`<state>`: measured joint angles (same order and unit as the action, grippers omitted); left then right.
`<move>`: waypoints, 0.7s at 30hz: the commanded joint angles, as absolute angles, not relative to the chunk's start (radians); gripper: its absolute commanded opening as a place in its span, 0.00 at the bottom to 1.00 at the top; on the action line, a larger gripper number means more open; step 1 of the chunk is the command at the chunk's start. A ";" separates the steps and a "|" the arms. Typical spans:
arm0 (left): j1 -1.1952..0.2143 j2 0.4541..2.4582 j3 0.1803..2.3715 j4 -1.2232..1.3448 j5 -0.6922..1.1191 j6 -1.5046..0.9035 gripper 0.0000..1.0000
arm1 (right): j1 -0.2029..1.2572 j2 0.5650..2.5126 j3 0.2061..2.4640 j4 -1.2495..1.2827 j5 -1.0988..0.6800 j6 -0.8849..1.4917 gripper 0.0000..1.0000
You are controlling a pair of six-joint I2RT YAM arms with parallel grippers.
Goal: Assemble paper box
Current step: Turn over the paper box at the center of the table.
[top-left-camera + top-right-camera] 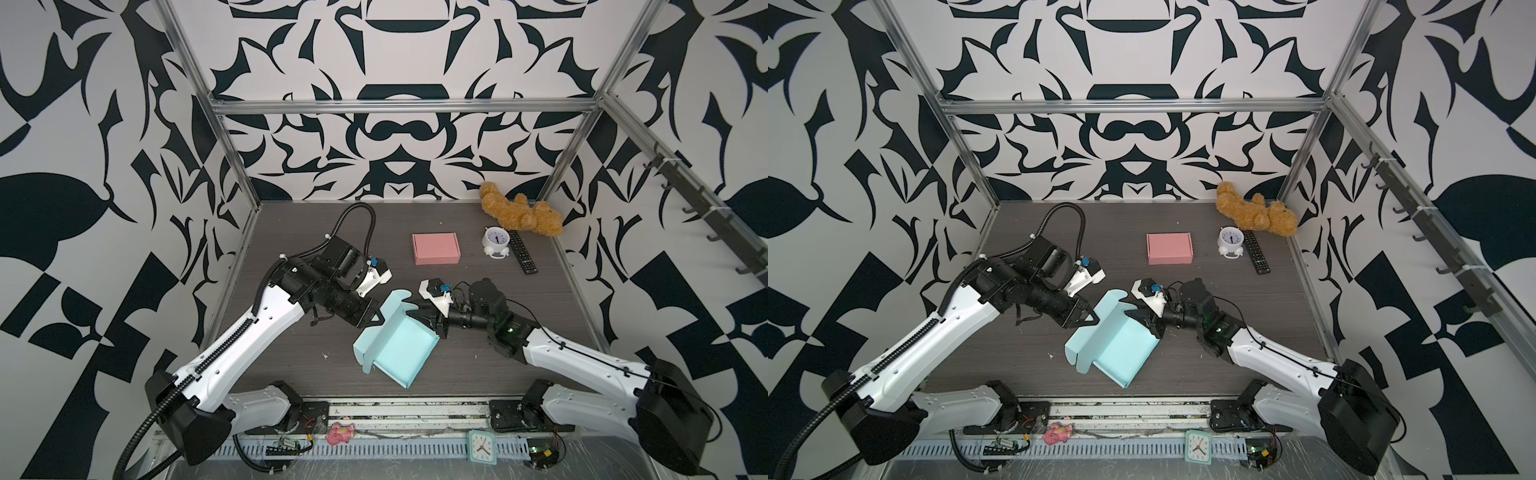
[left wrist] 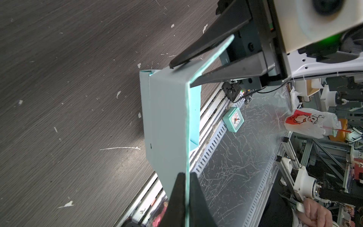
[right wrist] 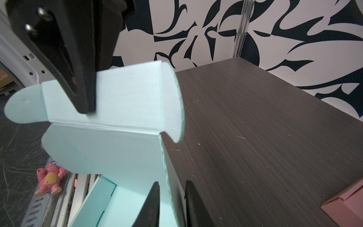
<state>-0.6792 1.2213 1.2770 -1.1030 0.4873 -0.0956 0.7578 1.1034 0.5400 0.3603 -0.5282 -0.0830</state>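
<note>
The light blue paper box sits half folded mid-table, its tray on the wood and its lid panel raised. My left gripper is shut on the edge of the lid's front flap, which has rounded ear tabs. My right gripper straddles the lid panel's side edge. One finger is inside the box and one outside, with a gap still showing, so it is open. The tray floor shows below it.
A closed pink box lies behind. Farther back right are a white alarm clock, a remote and a teddy bear. On the front rail are a pink toy and a teal clock.
</note>
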 commanded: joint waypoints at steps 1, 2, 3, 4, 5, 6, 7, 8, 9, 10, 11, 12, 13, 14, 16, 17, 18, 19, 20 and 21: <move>-0.681 1.235 1.289 -1.153 0.477 -0.072 0.09 | 0.770 1.099 0.586 0.358 -0.536 -0.101 0.22; -0.681 1.236 1.289 -1.154 0.476 -0.073 0.08 | 0.771 1.099 0.587 0.355 -0.534 -0.103 0.21; -0.681 1.236 1.291 -1.153 0.479 -0.072 0.08 | 0.772 1.100 0.588 0.352 -0.530 -0.104 0.20; -0.681 1.236 1.291 -1.154 0.479 -0.072 0.08 | 0.773 1.100 0.588 0.350 -0.526 -0.106 0.19; -0.681 1.236 1.292 -1.155 0.475 -0.072 0.09 | 0.774 1.100 0.589 0.345 -0.522 -0.109 0.18; -0.681 1.235 1.293 -1.155 0.474 -0.072 0.08 | 0.775 1.099 0.591 0.342 -0.517 -0.111 0.16; -0.681 1.235 1.294 -1.155 0.472 -0.072 0.08 | 0.776 1.100 0.592 0.338 -0.516 -0.114 0.15; -0.681 1.235 1.293 -1.156 0.472 -0.071 0.08 | 0.776 1.101 0.595 0.334 -0.513 -0.115 0.13; -0.681 1.235 1.293 -1.154 0.471 -0.071 0.08 | 0.779 1.102 0.598 0.327 -0.508 -0.118 0.12; -0.681 1.236 1.292 -1.153 0.469 -0.071 0.08 | 0.782 1.101 0.600 0.321 -0.502 -0.123 0.10; -0.681 1.236 1.292 -1.154 0.463 -0.072 0.09 | 0.785 1.101 0.600 0.316 -0.492 -0.128 0.09; -0.681 1.236 1.291 -1.153 0.458 -0.072 0.09 | 0.787 1.099 0.599 0.315 -0.481 -0.131 0.08; -0.681 1.236 1.290 -1.155 0.452 -0.073 0.10 | 0.789 1.096 0.597 0.314 -0.472 -0.133 0.08; -0.681 1.236 1.289 -1.156 0.442 -0.072 0.10 | 0.790 1.092 0.594 0.314 -0.463 -0.136 0.07; -0.681 1.235 1.292 -1.162 0.415 -0.076 0.13 | 0.792 1.081 0.585 0.315 -0.425 -0.140 0.06; -0.681 1.235 1.293 -1.166 0.390 -0.083 0.15 | 0.791 1.073 0.575 0.319 -0.390 -0.142 0.04; -0.681 1.235 1.295 -1.167 0.369 -0.088 0.17 | 0.792 1.058 0.562 0.328 -0.360 -0.143 0.04; -0.681 1.232 1.296 -1.166 0.354 -0.093 0.19 | 0.792 1.047 0.547 0.341 -0.346 -0.146 0.04; -0.680 1.229 1.294 -1.162 0.341 -0.098 0.23 | 0.791 1.034 0.534 0.352 -0.335 -0.141 0.04; -0.680 1.225 1.293 -1.157 0.329 -0.103 0.27 | 0.792 1.023 0.524 0.362 -0.324 -0.138 0.04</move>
